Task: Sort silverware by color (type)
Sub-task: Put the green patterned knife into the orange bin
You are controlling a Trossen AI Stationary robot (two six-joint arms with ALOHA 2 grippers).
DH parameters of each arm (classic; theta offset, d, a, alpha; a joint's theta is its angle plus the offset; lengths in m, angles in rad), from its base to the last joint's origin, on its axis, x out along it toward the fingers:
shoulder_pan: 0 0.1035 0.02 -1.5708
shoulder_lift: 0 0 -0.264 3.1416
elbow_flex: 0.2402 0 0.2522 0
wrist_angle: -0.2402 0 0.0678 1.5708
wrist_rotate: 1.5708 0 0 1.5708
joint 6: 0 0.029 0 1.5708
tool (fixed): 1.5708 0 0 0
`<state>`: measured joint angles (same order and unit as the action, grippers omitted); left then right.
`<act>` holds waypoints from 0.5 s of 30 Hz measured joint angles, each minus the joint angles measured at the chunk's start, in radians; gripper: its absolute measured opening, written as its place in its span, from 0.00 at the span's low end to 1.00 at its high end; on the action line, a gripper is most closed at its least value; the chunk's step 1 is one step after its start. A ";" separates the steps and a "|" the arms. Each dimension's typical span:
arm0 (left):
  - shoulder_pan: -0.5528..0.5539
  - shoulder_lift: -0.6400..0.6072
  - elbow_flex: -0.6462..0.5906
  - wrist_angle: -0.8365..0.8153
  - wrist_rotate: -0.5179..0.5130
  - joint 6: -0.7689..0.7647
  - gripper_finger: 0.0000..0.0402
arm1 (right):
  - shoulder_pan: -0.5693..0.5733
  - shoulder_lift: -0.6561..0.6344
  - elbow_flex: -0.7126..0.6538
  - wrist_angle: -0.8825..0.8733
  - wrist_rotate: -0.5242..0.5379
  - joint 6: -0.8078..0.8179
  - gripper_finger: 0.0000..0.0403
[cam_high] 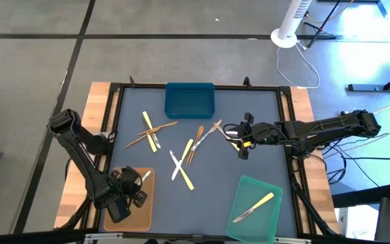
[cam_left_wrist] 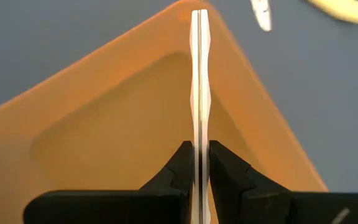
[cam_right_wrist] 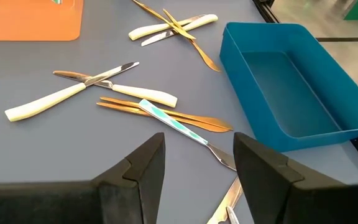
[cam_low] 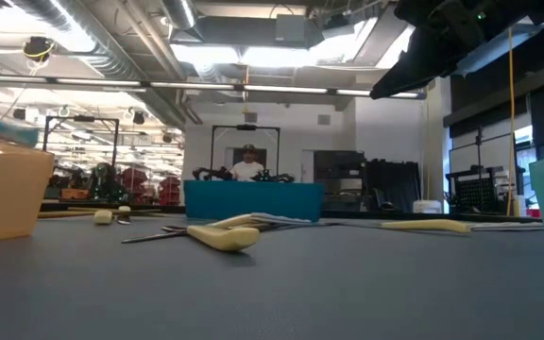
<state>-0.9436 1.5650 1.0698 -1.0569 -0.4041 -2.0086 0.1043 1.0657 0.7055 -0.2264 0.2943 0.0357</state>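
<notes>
Two grippers to watch, operator. Your left gripper (cam_left_wrist: 201,163) sits over the orange-tan rectangular tray (cam_high: 131,203) at the desk's (cam_high: 263,122) near-left corner, fingers pinched tight on a thin silvery-white utensil (cam_left_wrist: 200,93) held edge-on above the tray floor. Your right gripper (cam_right_wrist: 196,158) hovers right of centre, fingers partly open with nothing between them, just over a silver fork with a teal-striped white handle (cam_right_wrist: 173,122).

Most of the silverware lies loose mid-desk: a crossed pair of pale yellow-handled knives (cam_high: 181,166), two slim wood-brown pieces (cam_right_wrist: 166,112) side by side under that fork, and another crossed cluster (cam_high: 150,131) nearer the empty deep blue rectangular tray (cam_high: 189,100) at the far edge. One pale yellow-handled knife (cam_high: 254,205) already lies inside the green tray (cam_high: 271,187) at near right.
</notes>
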 joint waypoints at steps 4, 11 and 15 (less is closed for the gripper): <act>0.000 0.000 -0.043 0.043 0.068 -0.005 0.07 | 0.000 0.000 0.000 0.000 0.000 0.000 0.45; 0.000 0.000 -0.132 0.154 0.081 -0.005 0.07 | 0.000 0.000 0.000 0.000 0.000 0.000 0.45; 0.000 0.000 -0.165 0.189 0.081 -0.005 0.07 | 0.000 0.000 0.000 0.000 0.000 0.000 0.45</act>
<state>-0.9432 1.5650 0.9045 -0.8675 -0.3233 -2.0141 0.1043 1.0657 0.7052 -0.2260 0.2940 0.0357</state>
